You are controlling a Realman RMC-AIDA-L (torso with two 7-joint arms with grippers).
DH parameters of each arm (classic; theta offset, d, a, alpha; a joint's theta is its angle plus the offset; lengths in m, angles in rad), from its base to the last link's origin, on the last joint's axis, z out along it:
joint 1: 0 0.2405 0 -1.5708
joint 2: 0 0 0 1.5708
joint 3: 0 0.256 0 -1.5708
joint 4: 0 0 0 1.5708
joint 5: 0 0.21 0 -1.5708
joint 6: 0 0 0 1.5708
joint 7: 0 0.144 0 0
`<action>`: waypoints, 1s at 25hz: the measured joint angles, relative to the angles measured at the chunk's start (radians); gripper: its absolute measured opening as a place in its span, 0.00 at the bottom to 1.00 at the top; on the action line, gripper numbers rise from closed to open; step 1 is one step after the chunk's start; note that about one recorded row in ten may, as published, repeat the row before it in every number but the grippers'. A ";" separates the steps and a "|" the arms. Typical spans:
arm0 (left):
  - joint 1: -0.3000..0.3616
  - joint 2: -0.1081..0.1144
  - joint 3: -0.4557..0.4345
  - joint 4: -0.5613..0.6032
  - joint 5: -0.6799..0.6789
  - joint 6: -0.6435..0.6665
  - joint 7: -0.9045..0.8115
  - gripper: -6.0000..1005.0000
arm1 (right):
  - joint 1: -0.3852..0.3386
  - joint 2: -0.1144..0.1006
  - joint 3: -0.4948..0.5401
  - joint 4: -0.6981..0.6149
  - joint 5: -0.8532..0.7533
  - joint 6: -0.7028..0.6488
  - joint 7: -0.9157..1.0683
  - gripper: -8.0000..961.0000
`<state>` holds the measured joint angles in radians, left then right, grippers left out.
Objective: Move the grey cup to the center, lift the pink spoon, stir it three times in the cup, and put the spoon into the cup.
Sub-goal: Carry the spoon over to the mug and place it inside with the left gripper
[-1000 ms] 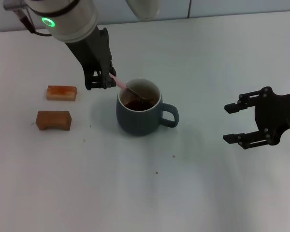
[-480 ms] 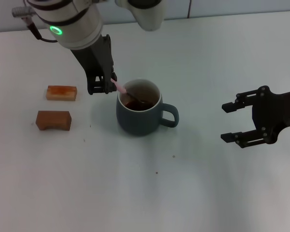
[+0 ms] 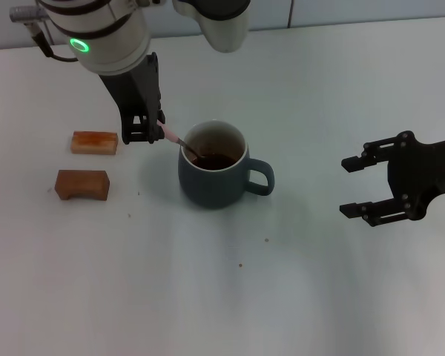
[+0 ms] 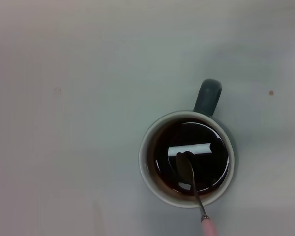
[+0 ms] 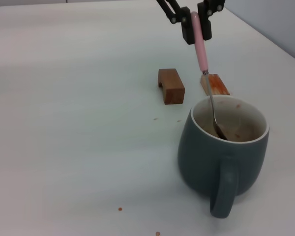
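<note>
On the left side of the white table (image 3: 319, 89) lie two brown wooden blocks, the orange-topped block (image 3: 94, 142) farther back and the notched block (image 3: 82, 184) nearer the robot, close to each other but apart. Just right of them the left gripper (image 3: 144, 133) hangs above the table, its fingers clamped on the pink handle end of the pink spoon (image 3: 179, 144). The spoon slants down to the right over the rim, its metal bowl dipped in the dark brown liquid. The grey cup (image 3: 215, 167) stands upright near the middle of the table, its loop handle pointing right. Well apart from it, at the right edge, the right gripper (image 3: 360, 187) hovers with its fingers spread wide and nothing between them.
</note>
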<state>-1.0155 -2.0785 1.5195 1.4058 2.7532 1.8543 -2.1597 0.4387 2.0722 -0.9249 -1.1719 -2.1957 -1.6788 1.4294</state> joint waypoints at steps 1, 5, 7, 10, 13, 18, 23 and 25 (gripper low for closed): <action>0.000 0.000 0.000 0.000 0.000 0.000 0.000 0.22 | 0.000 0.000 0.000 0.000 0.000 0.000 0.000 0.73; -0.005 0.000 0.009 -0.003 -0.002 -0.001 -0.002 0.23 | 0.004 0.000 0.000 0.000 -0.001 0.000 0.000 0.73; -0.006 0.000 0.023 -0.006 -0.002 -0.006 -0.004 0.23 | 0.004 0.000 0.000 0.000 -0.001 0.000 -0.001 0.73; -0.006 0.000 0.039 -0.007 -0.001 -0.009 -0.006 0.23 | 0.004 0.000 0.000 0.000 -0.001 0.001 -0.001 0.73; -0.006 0.000 0.050 -0.008 -0.001 -0.014 -0.008 0.23 | 0.005 0.000 0.000 0.001 -0.001 0.001 0.000 0.73; -0.006 0.000 0.078 -0.010 -0.004 -0.028 -0.014 0.23 | 0.004 0.000 0.002 0.001 -0.001 0.004 -0.001 0.73; -0.007 -0.001 0.111 -0.038 -0.001 -0.049 -0.022 0.23 | 0.002 0.000 0.002 0.002 -0.001 0.004 -0.001 0.73; -0.007 -0.002 0.116 -0.039 -0.005 -0.055 -0.023 0.23 | 0.001 0.000 0.002 0.002 -0.001 0.004 -0.001 0.73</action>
<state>-1.0220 -2.0800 1.6354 1.3673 2.7481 1.7992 -2.1825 0.4399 2.0725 -0.9225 -1.1698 -2.1967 -1.6749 1.4281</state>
